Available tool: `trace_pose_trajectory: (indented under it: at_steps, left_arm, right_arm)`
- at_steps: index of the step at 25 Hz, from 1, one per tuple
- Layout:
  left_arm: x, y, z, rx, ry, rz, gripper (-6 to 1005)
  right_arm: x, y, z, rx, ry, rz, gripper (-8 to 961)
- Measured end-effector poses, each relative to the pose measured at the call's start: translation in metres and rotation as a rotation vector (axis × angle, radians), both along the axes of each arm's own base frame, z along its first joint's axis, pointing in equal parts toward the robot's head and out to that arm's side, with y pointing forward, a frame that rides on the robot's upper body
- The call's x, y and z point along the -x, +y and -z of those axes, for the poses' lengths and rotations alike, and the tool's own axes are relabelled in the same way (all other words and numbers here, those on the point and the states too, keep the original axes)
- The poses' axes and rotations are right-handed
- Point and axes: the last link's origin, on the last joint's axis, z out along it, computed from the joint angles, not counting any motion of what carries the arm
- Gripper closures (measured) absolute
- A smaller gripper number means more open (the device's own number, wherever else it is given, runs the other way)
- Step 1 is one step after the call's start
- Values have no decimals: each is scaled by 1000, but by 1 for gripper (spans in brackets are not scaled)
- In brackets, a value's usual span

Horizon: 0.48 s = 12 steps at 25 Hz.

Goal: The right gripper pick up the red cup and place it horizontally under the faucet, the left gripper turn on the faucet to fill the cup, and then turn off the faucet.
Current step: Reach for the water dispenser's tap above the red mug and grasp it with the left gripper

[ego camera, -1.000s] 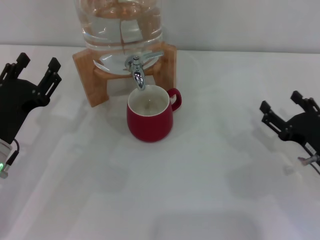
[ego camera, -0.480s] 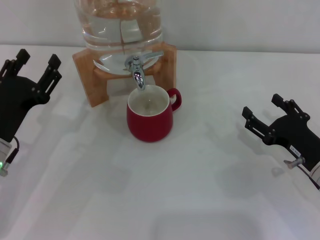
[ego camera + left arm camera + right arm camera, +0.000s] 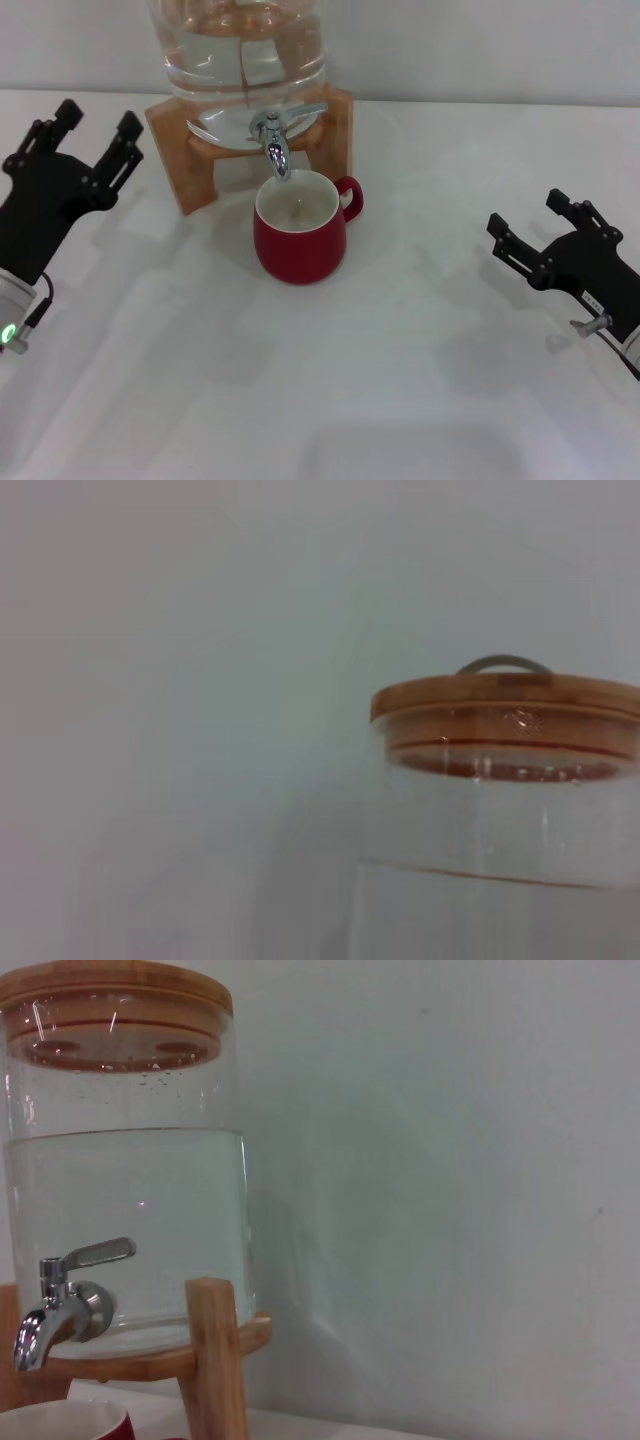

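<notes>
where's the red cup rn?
Head view: the red cup stands upright on the table, centre, directly under the faucet spout in front of the wooden stand, handle toward the robot's right, clear of both grippers.

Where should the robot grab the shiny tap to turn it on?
Probably the lever handle on top of the faucet, approached from above and the front. It sticks out sideways from the tap body, clear of the red cup below. The left gripper is open nearby.
</notes>
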Motion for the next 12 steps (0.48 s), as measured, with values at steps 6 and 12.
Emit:
trace_pose_trajectory:
  at_steps: [6, 12]
  left_arm:
    - [-10, 2, 0, 94, 73, -30, 242]
    - [-25, 2, -9, 209, 81, -54, 242]
  right_arm:
    - [-1, 1, 1, 6, -3, 10, 83]
    - [0, 1, 2, 10, 6, 14, 83]
